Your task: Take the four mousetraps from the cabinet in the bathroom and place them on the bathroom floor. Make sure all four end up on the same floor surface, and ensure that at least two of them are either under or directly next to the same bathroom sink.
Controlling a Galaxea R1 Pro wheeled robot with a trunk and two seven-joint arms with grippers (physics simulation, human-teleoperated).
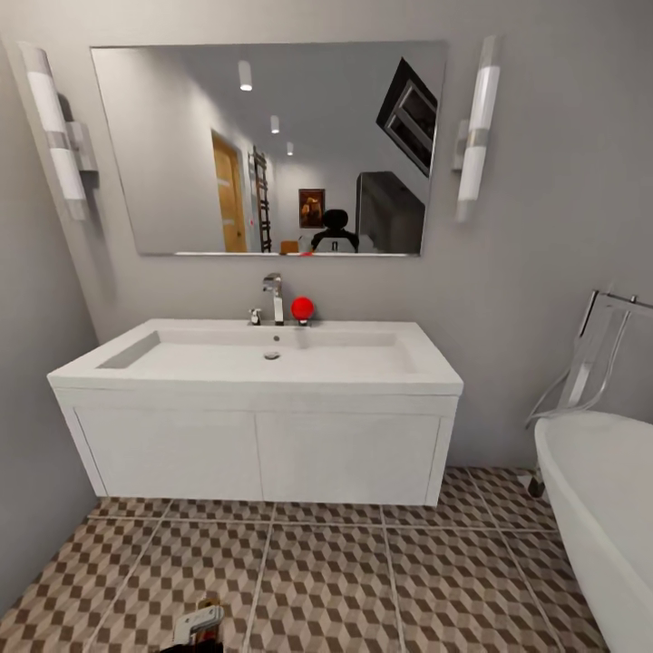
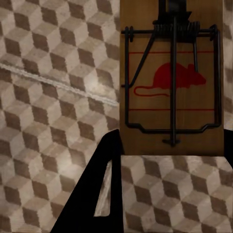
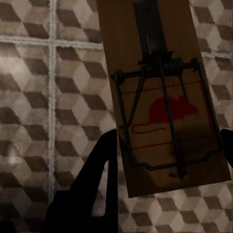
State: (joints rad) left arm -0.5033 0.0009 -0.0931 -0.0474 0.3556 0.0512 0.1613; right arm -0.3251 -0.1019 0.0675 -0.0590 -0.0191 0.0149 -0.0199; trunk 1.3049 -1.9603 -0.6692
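While clamped in each pincer, one mousetrap (image 2: pixel 172 82) (image 3: pixel 162 97), long axis along the fingers (image 2: pixel 97 194).

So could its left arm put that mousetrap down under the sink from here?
Probably yes. The left hand holds a mousetrap over the tiled floor, and the floor under the sink looks free, though the arm would likely need to move nearer.

**Both claws closed on traps, pointing down**

My left claw (image 2: pixel 172 155) points downward, its dark fingers (image 2: pixel 99 189) clamped on a mousetrap (image 2: pixel 172 87). My right claw (image 3: pixel 167 145) also points down, gripping a second mousetrap (image 3: pixel 160 97) that sits slightly tilted. In my head view, a bit of the left claw (image 1: pixel 198 626) peeks in at the lower edge.
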